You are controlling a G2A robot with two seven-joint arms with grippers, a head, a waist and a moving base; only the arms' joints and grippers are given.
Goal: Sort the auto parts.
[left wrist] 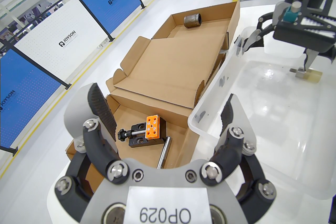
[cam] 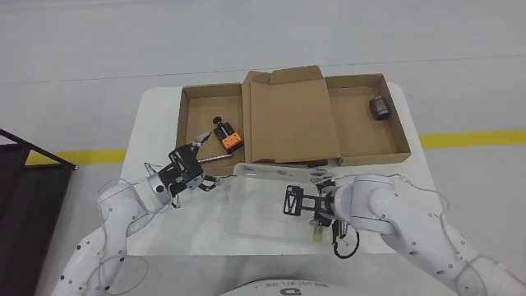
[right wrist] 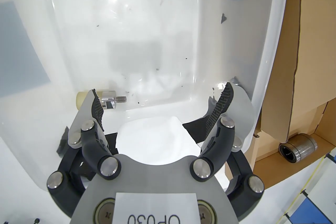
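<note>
We judge that the step in hand is picking up the small stud (right wrist: 103, 99), which lies in the clear bin (right wrist: 265, 51) by the near edge of the tabletop (cam: 156, 131). The right pincer (right wrist: 160, 104) hangs low inside the bin, released and empty, with one finger just beside the stud. Next it should shift sideways until the stud sits between the fingers, then clench. The left pincer (left wrist: 164, 101), also released and empty, hovers above the near-left corner of the cardboard box (cam: 292, 123).
</note>
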